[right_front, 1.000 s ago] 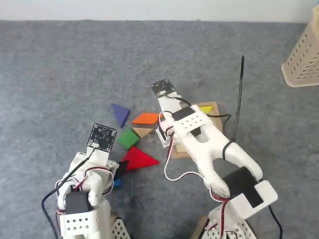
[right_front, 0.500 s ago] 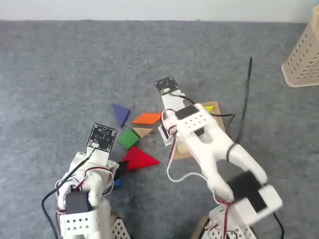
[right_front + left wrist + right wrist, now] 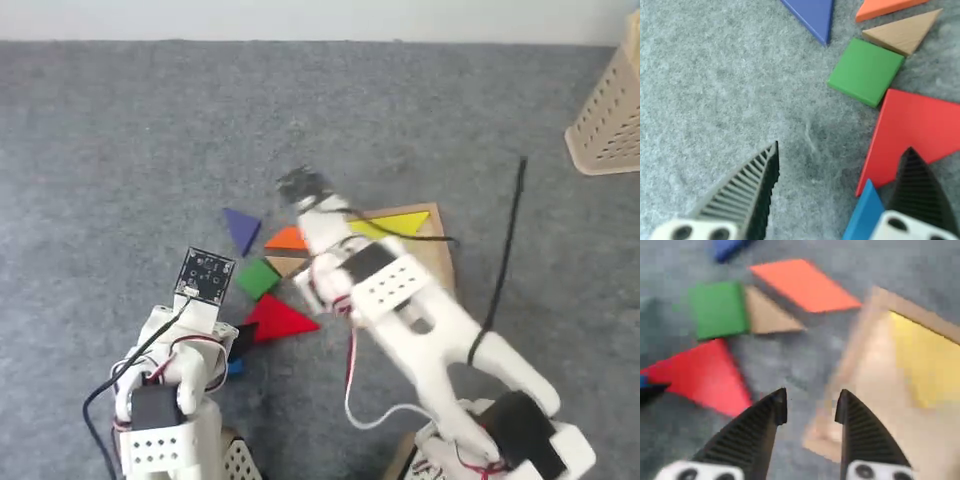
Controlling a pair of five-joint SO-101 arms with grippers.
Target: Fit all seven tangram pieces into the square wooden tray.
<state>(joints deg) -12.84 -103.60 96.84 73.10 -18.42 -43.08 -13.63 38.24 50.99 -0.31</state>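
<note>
The left arm [image 3: 165, 395] sits low at 7 o'clock in the high view, folded up and pointing toward 1 o'clock. The left gripper [image 3: 842, 148] has its 2 fingers spread wide and holds nothing. The right arm [image 3: 440, 335] stretches from 5 o'clock toward 11 o'clock. The right gripper [image 3: 812, 391] has a small gap between its 2 fingers and holds nothing.
</note>
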